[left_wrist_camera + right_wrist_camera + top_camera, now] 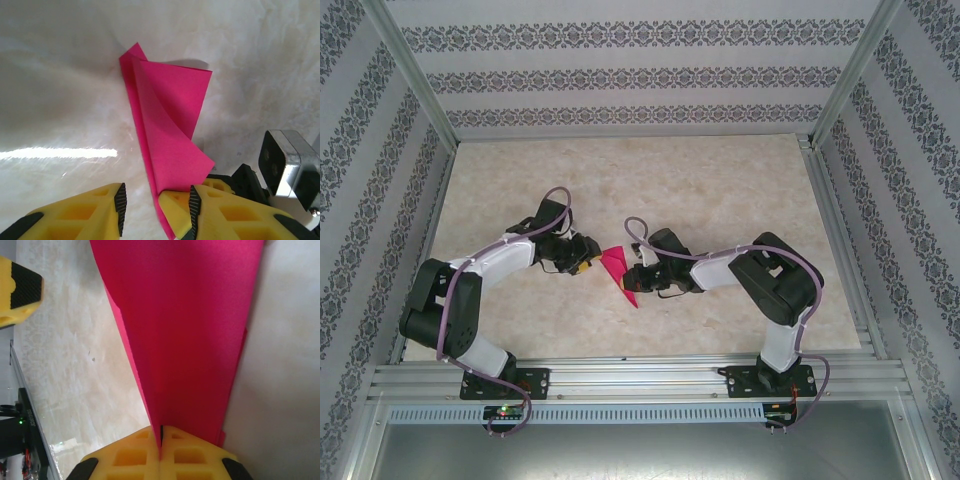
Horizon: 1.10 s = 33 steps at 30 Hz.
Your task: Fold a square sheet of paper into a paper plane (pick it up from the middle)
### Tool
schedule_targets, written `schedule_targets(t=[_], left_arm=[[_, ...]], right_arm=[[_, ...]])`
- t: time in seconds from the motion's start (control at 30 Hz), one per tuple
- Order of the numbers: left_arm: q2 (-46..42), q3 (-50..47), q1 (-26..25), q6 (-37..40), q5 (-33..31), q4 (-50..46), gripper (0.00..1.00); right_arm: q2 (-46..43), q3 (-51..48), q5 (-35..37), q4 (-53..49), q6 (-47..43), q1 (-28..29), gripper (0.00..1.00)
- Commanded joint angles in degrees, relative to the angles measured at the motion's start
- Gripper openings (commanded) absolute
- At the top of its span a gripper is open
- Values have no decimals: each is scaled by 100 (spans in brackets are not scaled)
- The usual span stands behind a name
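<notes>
The square sheet of paper [618,271] is magenta-pink and folded into a pointed wedge at the middle of the table. My right gripper [636,277] is shut on it. In the right wrist view the yellow fingers meet at the right gripper [160,440], with the paper [185,330] rising from between them. My left gripper [588,262] sits just left of the paper and is open. In the left wrist view the left gripper [156,212] straddles the lower edge of the paper [170,125], whose loose flap curls up, and a yellow fingertip [177,210] of the right gripper lies in its gap.
The beige marbled table [720,190] is walled in by patterned panels, with an aluminium rail [640,385] along the near edge. The right arm's silver camera block [287,160] sits close beside my left gripper. A left finger's black pad [22,287] shows in the right wrist view.
</notes>
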Motion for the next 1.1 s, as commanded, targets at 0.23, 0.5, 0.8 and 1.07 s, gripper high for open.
schedule_targets(t=[0.23, 0.5, 0.8, 1.07], left_arm=[[124, -252, -425, -55, 423, 1507, 39], [398, -391, -652, -48, 440, 1978, 39], [621, -559, -784, -46, 536, 2423, 39], [1073, -446, -815, 44, 498, 2529, 39]], right_arm=[[323, -125, 69, -113, 360, -92, 0], [367, -143, 63, -122, 468, -104, 0], [393, -160, 71, -122, 514, -111, 0], [402, -147, 53, -145, 533, -114, 0]])
